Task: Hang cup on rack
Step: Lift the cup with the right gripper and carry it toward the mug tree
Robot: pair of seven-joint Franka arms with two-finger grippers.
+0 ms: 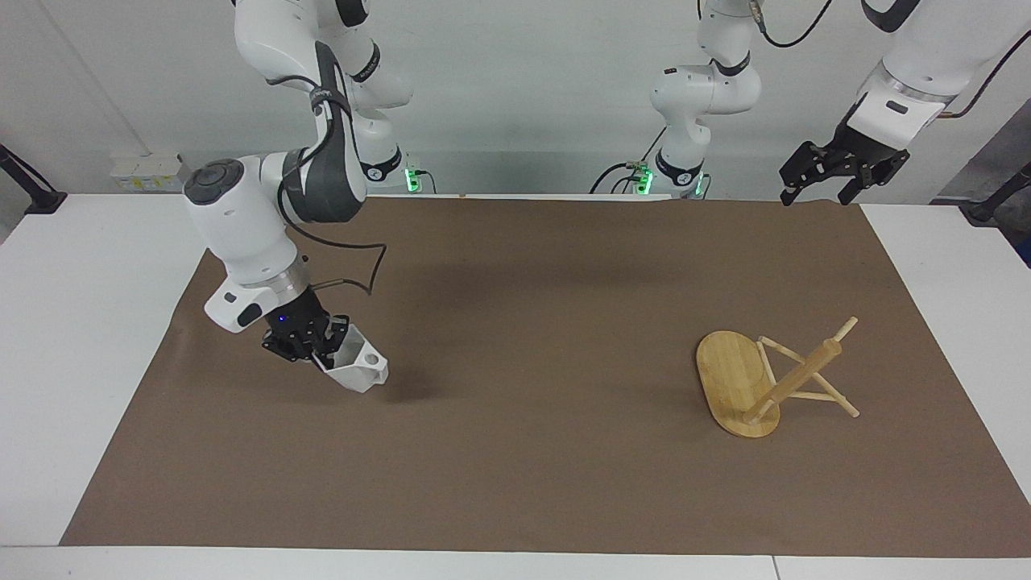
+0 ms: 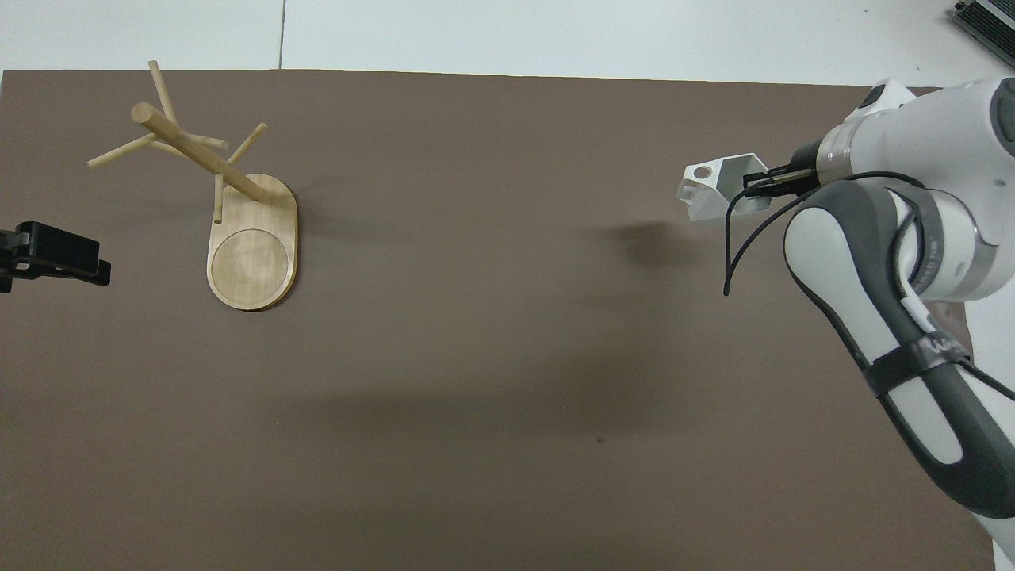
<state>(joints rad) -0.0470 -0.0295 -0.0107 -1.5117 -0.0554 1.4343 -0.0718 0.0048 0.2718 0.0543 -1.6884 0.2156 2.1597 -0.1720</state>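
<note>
— Cup (image 1: 354, 366)?
— In the air over the mat (image 1: 515, 475), right gripper (image 1: 320, 348) clamped on its rim.
— Rack (image 1: 765, 379)?
— Standing at the left arm's end, post leaning toward one o'clock.
— Left gripper (image 1: 821, 179)?
— Waiting aloft, fingers apart.

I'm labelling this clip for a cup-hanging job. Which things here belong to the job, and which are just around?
Belongs to the job:
- cup, held by the right gripper above the mat
- rack

Just around:
- brown mat
- left gripper, waiting
</note>
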